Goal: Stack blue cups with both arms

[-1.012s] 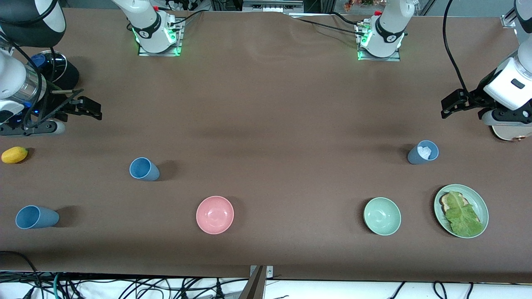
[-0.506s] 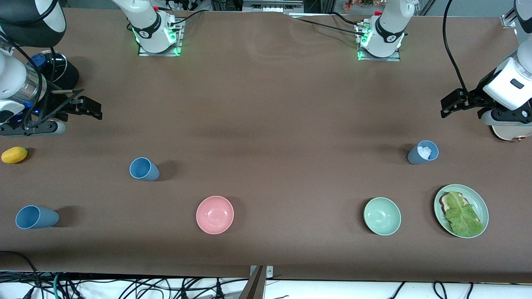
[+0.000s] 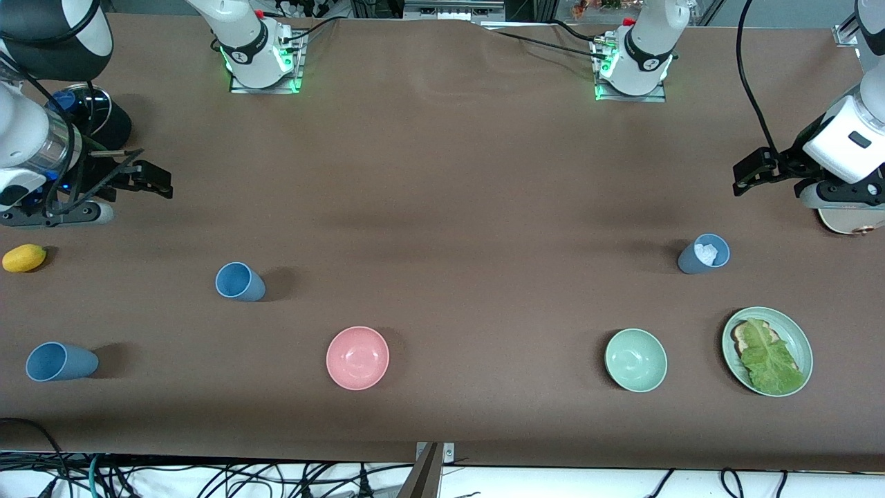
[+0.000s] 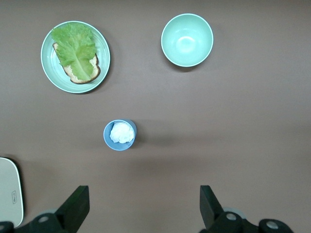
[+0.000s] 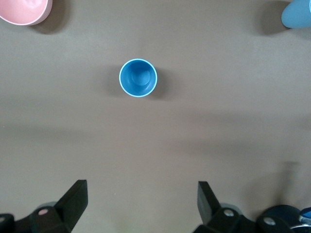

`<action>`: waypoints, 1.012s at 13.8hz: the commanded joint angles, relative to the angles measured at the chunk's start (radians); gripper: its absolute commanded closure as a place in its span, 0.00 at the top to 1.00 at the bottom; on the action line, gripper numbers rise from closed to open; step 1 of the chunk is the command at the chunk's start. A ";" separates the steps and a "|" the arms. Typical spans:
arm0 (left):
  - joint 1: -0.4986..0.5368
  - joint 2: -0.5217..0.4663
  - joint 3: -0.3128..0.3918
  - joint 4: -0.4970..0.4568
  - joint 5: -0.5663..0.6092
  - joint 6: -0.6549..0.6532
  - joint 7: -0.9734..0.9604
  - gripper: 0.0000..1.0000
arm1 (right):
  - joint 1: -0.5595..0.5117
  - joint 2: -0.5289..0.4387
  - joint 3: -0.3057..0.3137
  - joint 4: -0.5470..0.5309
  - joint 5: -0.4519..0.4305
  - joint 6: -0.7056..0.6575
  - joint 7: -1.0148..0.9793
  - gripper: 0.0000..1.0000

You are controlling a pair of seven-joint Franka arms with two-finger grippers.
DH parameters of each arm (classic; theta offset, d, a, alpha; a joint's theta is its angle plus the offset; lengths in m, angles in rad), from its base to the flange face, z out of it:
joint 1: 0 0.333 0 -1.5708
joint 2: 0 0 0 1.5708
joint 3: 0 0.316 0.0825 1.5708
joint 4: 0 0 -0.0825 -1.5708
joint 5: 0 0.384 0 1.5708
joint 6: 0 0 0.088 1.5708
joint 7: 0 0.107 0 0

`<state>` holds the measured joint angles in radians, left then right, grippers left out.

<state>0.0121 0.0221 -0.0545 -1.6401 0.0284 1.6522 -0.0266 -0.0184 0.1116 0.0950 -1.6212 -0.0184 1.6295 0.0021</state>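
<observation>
So, nearest the front camera we see a blue cup (image 3: 61,362) at the right arm's end of the bench (image 3: 442,207), upright as far as we can tell. Roughly level with it: pink bowl (image 3: 357,357) mid-bench, pale green bowl (image 3: 635,360), and a green plate (image 3: 800,335) with bread and a lettuce leaf (image 3: 767,358) at the left arm's end.

Farther back we have a brighter blue cup (image 3: 239,281), upright and empty; the right wrist view looks straight down into it (image 5: 138,77). At about the same depth, toward the left arm's end, a duller grey-blue cup (image 3: 704,254) stands upright with something white crumpled inside (image 4: 121,132). All three cups are well apart, none stacked. A small yellow fruit (image 3: 24,258) lies at the bench edge on the right arm's end.

Farther still, both claws are up in the air over bare bench. Right claw (image 3: 148,181) is released, fingers (image 5: 73,201) spread wide, grasping nothing. Left claw (image 3: 750,173) is likewise released, fingers (image 4: 75,206) wide apart and empty, with the grey-blue cup in its wrist view. A dark round object (image 3: 97,117) sits near the right arm, and a pale flat item (image 3: 852,221) lies under the left arm's wrist
</observation>
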 commanded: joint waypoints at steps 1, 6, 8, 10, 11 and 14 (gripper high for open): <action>0.006 -0.002 -0.004 0.008 -0.024 -0.015 0.004 1.00 | -0.003 -0.009 0.008 -0.012 -0.006 -0.007 0.001 1.00; 0.008 -0.001 -0.001 0.011 -0.027 -0.029 0.013 1.00 | -0.005 -0.006 0.008 -0.014 -0.006 -0.007 0.001 1.00; 0.015 -0.001 0.002 0.011 -0.031 -0.031 0.013 1.00 | -0.003 -0.006 0.008 -0.014 -0.006 -0.007 0.001 1.00; 0.015 -0.001 0.002 0.011 -0.039 -0.032 0.011 1.00 | -0.003 -0.006 0.008 -0.016 -0.006 -0.007 0.001 1.00; 0.015 0.001 0.002 0.011 -0.041 -0.032 0.014 1.00 | -0.003 -0.006 0.008 -0.017 -0.006 -0.005 0.001 1.00; 0.015 0.002 0.002 0.009 -0.041 -0.034 0.013 1.00 | -0.005 -0.006 0.008 -0.019 -0.006 -0.003 0.001 1.00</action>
<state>0.0207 0.0222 -0.0522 -1.6401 0.0240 1.6332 -0.0266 -0.0184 0.1139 0.0955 -1.6302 -0.0184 1.6292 0.0021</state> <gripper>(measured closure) 0.000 0.000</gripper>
